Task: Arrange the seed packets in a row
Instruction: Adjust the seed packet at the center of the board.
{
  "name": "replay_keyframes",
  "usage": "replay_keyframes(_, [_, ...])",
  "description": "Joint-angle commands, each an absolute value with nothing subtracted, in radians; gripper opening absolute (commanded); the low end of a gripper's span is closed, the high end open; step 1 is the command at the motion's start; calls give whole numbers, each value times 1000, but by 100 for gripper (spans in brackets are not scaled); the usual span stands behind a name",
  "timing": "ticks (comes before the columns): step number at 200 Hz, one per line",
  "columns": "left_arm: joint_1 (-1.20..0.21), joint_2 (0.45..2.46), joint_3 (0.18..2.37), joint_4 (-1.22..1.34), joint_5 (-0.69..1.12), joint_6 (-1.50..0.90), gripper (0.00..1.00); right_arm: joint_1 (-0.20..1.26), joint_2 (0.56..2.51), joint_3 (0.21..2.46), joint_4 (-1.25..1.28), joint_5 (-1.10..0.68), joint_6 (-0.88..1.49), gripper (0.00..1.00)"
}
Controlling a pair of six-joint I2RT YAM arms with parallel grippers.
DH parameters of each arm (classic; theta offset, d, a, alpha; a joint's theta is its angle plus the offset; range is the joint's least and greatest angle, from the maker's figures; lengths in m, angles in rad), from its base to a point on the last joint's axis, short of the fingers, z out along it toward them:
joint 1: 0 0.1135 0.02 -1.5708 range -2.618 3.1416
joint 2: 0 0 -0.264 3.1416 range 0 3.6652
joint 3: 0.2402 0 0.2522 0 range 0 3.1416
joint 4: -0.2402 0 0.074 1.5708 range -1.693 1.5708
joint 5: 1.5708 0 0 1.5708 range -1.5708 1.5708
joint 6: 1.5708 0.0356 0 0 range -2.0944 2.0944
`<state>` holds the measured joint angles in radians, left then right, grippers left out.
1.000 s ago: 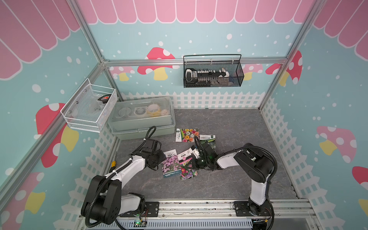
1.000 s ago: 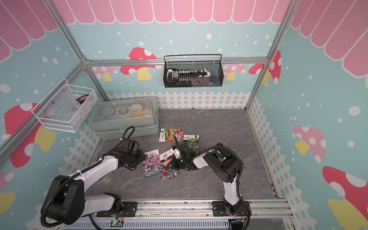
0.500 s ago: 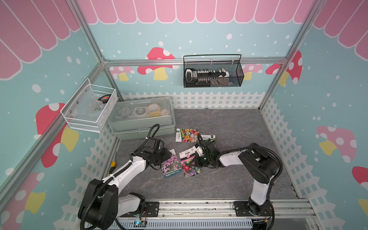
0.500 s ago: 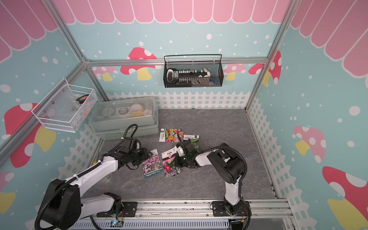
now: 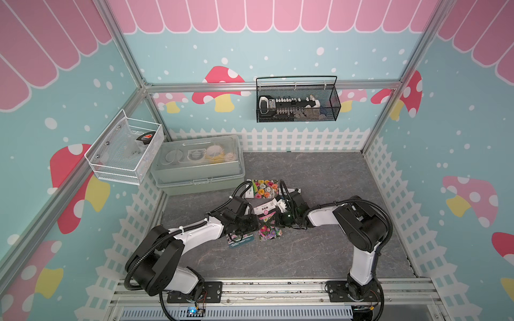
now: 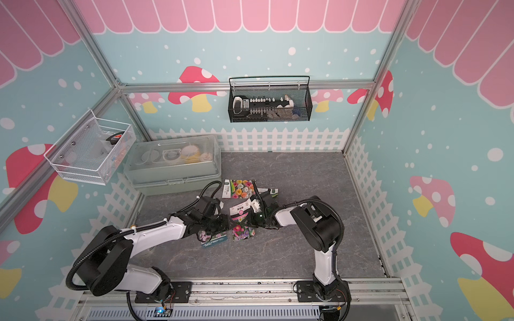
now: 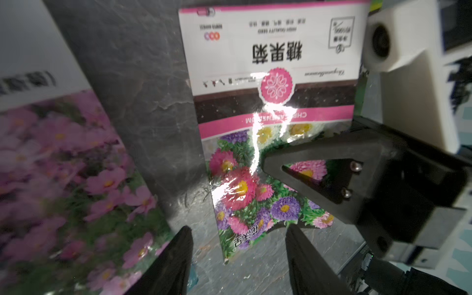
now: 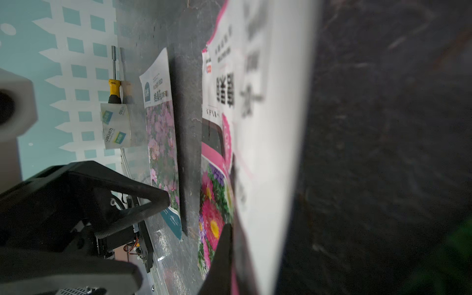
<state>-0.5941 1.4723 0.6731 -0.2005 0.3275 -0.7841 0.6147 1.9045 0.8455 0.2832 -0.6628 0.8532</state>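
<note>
I hold the left gripper [image 7: 238, 228], jaws released, astride the chrysanthemum packet [image 7: 255, 76], which lies with its right edge bent up beside the cosmos packet [image 7: 63, 153], probably to straighten it. The right gripper [image 7: 267, 159] seems to pinch the chrysanthemum packet's right edge.

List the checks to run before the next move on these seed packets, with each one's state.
1. Left gripper open: ok, jaws apart, facing the chrysanthemum packet's near end.
2. Right gripper's hold: cannot tell; jaws shut, the chrysanthemum packet's blurred white edge hugs its finger in the right wrist view.
3. Bare table between chrysanthemum packet and cosmos packet: ok.
4. Chrysanthemum packet unobstructed: not ok, the right gripper's finger reaches over it.
5. Row formed: not ok; the mixed-flower packet and green-edged packet lie farther back.
</note>
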Motion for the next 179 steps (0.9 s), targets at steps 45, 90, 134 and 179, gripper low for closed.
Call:
replay_keyframes(45, [-622, 1524, 648, -229, 322, -797, 58, 608, 1940, 819, 276, -666, 857, 0])
replay_keyframes(90, [-625, 1467, 619, -321, 304, -798, 57, 639, 1957, 825, 313, -665, 885, 0])
replay_keyframes(134, [-626, 1371, 621, -463, 261, -777, 58, 664, 1963, 826, 339, -661, 905, 0])
replay_keyframes(179, [-627, 1367, 648, -464, 244, -775, 58, 670, 1959, 772, 432, -654, 975, 0])
